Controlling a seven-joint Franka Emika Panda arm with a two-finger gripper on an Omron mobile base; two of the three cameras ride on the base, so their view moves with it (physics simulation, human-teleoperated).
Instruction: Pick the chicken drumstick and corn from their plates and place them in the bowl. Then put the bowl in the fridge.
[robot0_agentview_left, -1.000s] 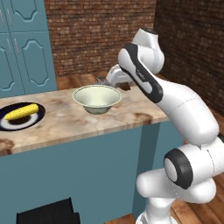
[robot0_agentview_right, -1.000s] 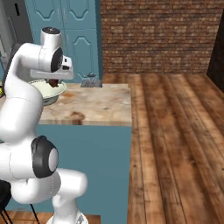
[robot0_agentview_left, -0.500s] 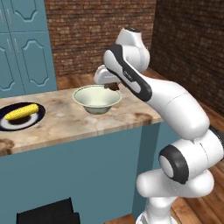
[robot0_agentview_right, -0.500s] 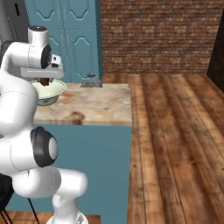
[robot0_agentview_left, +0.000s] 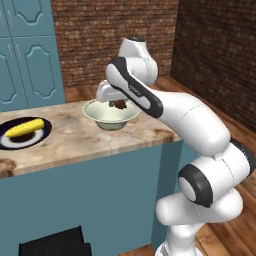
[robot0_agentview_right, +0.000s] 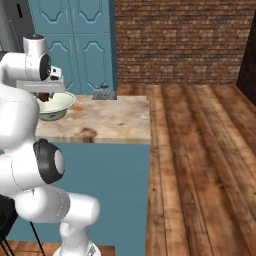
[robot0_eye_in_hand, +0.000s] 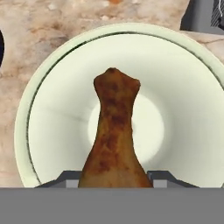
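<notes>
Beside bowl (robot0_agentview_right: 57, 106): grey object (robot0_agentview_right: 104, 93) on counter (robot0_agentview_right: 110, 120), apart.

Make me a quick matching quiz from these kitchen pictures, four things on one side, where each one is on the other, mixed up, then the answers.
1. chicken drumstick
2. corn
3. bowl
4. gripper

A. lying on the dark-rimmed plate
B. standing on the counter, under the gripper
C. held over the bowl
D. shut on the meat

Pairs: 1-C, 2-A, 3-B, 4-D
</notes>
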